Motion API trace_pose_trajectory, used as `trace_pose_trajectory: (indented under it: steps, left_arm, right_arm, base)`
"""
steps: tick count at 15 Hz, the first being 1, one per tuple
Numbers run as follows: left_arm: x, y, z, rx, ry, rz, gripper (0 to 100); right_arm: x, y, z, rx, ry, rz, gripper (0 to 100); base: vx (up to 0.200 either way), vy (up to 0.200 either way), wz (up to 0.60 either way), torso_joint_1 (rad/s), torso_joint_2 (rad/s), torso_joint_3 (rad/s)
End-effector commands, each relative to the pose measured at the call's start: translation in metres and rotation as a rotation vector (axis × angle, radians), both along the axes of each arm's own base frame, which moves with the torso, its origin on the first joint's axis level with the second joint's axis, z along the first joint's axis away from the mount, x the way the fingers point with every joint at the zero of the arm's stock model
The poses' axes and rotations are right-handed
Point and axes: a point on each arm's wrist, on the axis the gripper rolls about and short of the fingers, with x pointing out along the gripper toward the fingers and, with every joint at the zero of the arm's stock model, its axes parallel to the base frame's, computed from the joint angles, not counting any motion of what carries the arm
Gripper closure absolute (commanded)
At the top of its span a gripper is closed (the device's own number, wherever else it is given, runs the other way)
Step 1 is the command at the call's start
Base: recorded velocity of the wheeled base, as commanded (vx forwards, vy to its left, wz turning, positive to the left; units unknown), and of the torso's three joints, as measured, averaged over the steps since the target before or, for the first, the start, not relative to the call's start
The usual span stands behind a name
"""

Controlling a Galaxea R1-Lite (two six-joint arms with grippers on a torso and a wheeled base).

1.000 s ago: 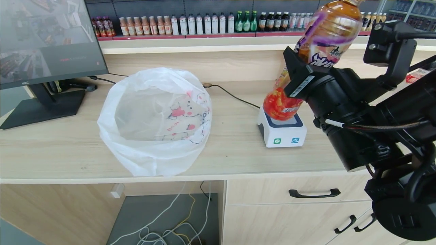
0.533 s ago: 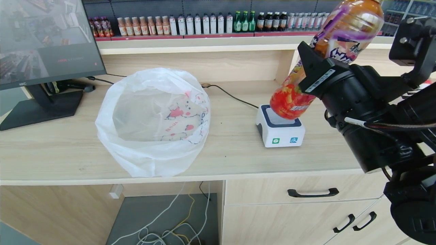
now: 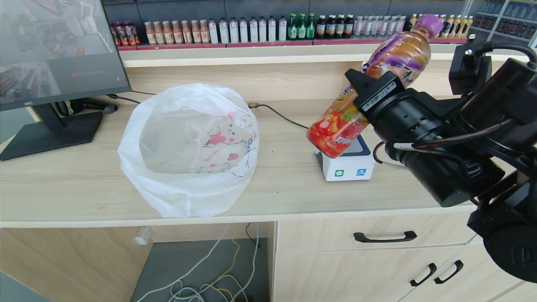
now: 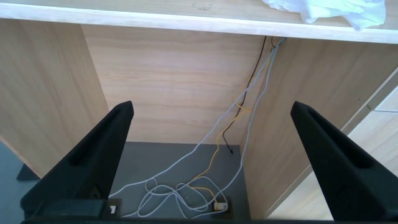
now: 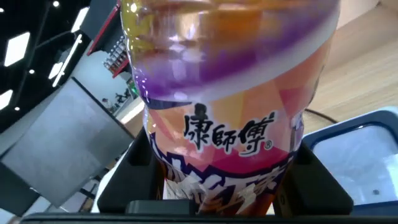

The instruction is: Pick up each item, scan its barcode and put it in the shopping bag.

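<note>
In the head view the right gripper (image 3: pixel 371 90) is clamping the tilted bottle (image 3: pixel 340 128), cap (image 3: pixel 428 23) pointing up-right, base over the scanner (image 3: pixel 350 167), beside the open shopping bag (image 3: pixel 188 193), contents unclear; in the left wrist view the left gripper (image 4: pixel 211 109) is gaping in front of the counter (image 4: pixel 155 18), above its top; in the right wrist view the bottle (image 5: pixel 230 93) is sitting pinched above the scanner.

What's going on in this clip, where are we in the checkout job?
The right gripper holds a drink bottle tilted, its lower end just above the white scanner on the counter. The shopping bag stands open to the scanner's left, and the bottle is not yet in it. The left gripper hangs in front of the counter, above its top, with its fingers open, holding nothing.
</note>
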Motion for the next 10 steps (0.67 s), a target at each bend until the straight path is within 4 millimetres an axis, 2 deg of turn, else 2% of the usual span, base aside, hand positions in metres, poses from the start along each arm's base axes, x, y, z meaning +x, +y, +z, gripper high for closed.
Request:
trace_pose_trajectory:
  steps: [1,3,10]
  left_arm:
    - [0.0000,0.0000,0.0000,0.000,0.000,0.000,0]
    - [0.0000,0.0000,0.0000,0.000,0.000,0.000,0]
    - [0.0000,0.0000,0.0000,0.000,0.000,0.000,0]
  right_arm:
    - [0.0011,0.0013,0.0100,0.092,0.006,0.034,100]
    - [0.0026,0.0026,0.0164,0.169,0.035,0.063,100]
    - [0.0067,0.0053,0.0100,0.201,0.128,0.077,100]
  base:
    - [0.000,0.000,0.00,0.000,0.00,0.000]
    - [0.000,0.000,0.00,0.000,0.00,0.000]
    - [0.000,0.000,0.00,0.000,0.00,0.000]
